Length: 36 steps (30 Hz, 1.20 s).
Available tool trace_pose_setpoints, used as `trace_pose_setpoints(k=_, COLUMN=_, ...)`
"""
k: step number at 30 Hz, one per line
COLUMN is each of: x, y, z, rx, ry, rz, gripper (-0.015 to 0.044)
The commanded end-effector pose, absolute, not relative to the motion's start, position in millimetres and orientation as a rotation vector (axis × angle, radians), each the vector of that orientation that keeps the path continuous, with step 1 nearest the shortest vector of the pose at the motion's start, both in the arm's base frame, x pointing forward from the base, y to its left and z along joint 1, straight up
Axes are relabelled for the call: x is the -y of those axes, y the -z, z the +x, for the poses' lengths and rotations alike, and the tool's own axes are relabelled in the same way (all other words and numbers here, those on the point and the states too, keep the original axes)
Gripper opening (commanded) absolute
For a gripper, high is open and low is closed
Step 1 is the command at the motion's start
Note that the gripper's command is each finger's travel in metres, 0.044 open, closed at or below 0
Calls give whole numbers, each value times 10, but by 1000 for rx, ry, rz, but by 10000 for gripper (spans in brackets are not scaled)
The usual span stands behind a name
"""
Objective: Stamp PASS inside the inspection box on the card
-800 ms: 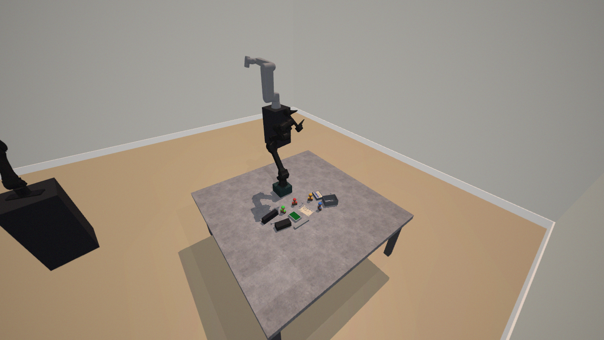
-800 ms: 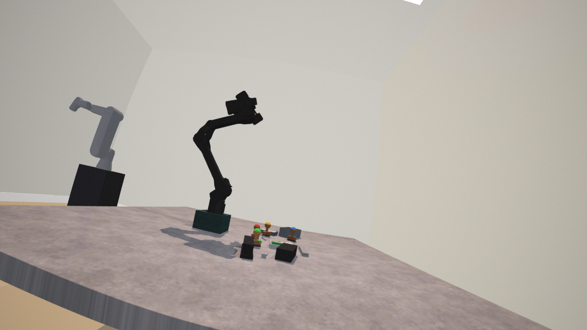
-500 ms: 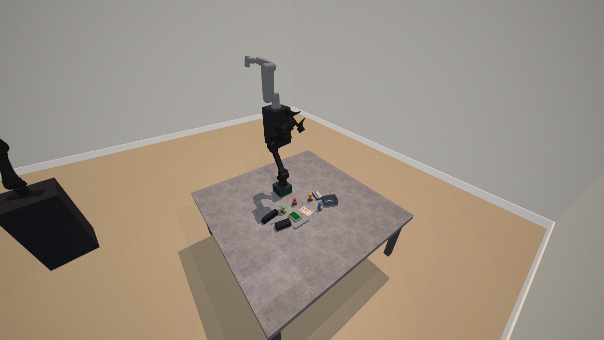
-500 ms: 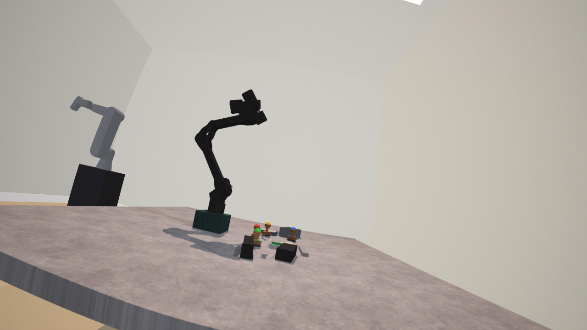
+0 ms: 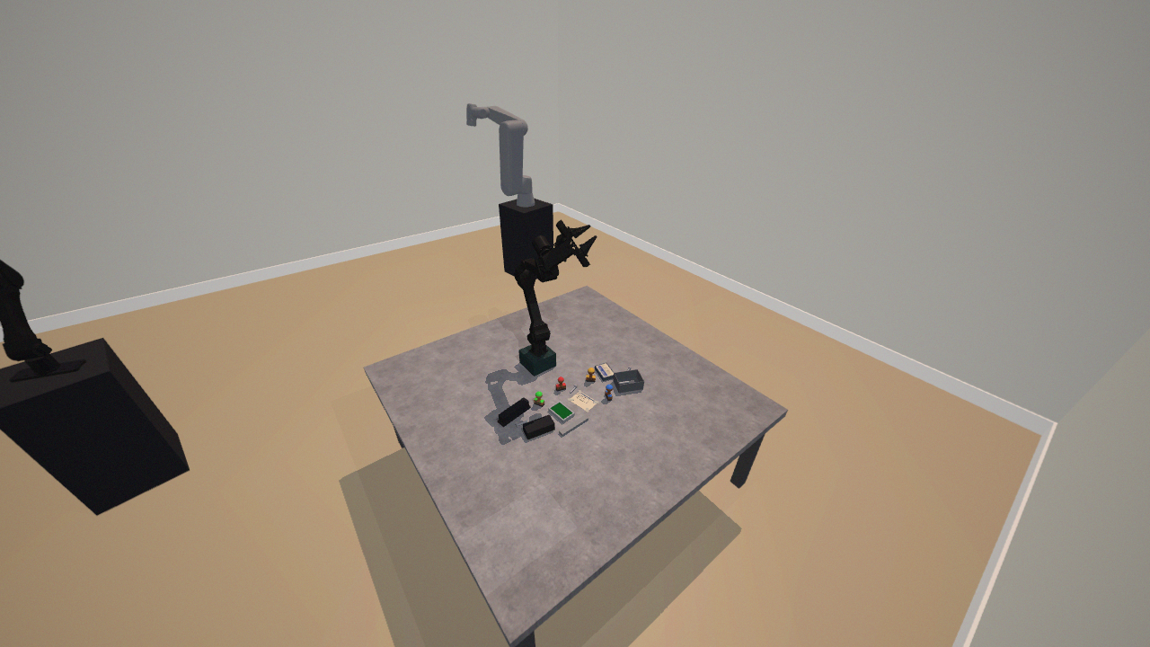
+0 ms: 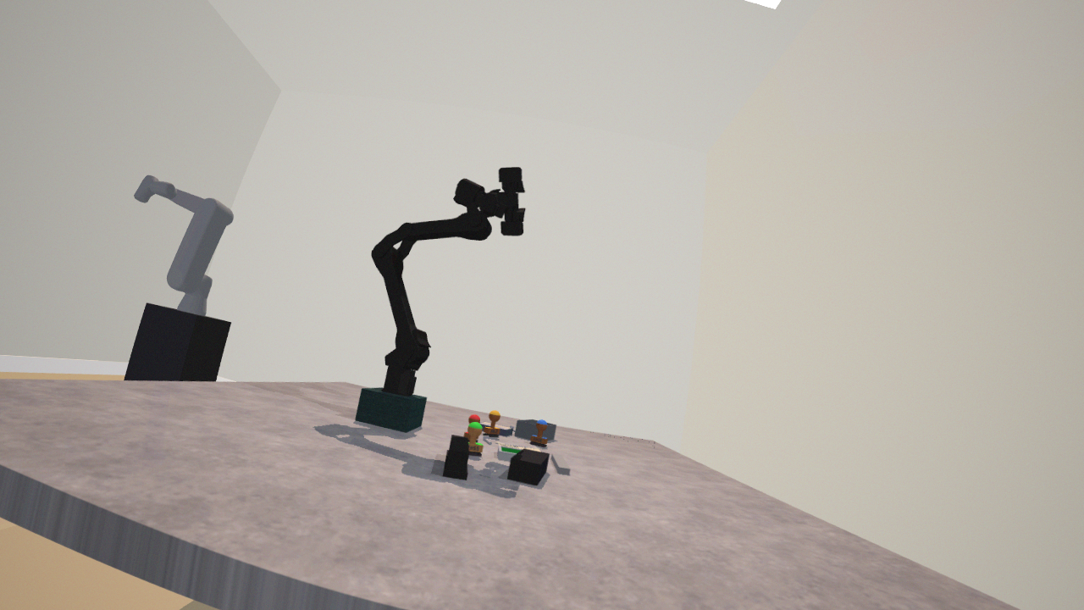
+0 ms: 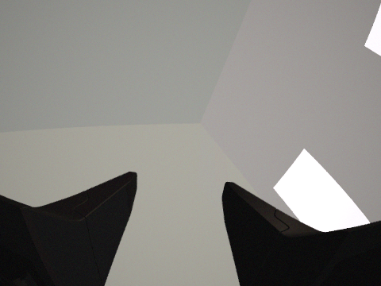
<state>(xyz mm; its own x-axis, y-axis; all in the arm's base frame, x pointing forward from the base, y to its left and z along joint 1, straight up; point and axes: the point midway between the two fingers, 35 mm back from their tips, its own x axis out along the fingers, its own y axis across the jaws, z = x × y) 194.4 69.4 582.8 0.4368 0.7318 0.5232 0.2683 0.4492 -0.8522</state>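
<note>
My gripper is high above the bench, fingers part-way apart with nothing between them. A green-knobbed stamp stands upright left of the green ink pad. A red-knobbed stamp, an orange-knobbed stamp and a blue-knobbed stamp also stand there. The cream card lies beside the pad. Its print details and the stamps' lettering are too small to read.
Two black blocks, one left of the other, lie near the pad. A thin grey strip lies beside the pad. A grey open bin and a blue-and-white item are on the right.
</note>
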Motion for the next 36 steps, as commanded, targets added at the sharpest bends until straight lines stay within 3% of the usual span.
trace_pose_setpoints(k=1, x=-356, y=-5636, z=2466, rx=922, ry=-324, rz=-982, gripper=225)
trace_pose_setpoints(k=11, x=599, y=-4692, z=3479, rx=375, ry=-156, rz=-672, gripper=225)
trace_pose_setpoints(k=19, x=1304, y=-3526, z=3801, rx=-92, ry=-18, rz=-446, gripper=225)
trace_pose_setpoints(k=27, x=1770, y=-2260, z=3568, rx=-579, ry=96, rz=-241, gripper=225)
trace_pose_setpoints(k=36, x=1887, y=-1088, z=2741, rx=-1145, ry=158, rz=-28, gripper=225)
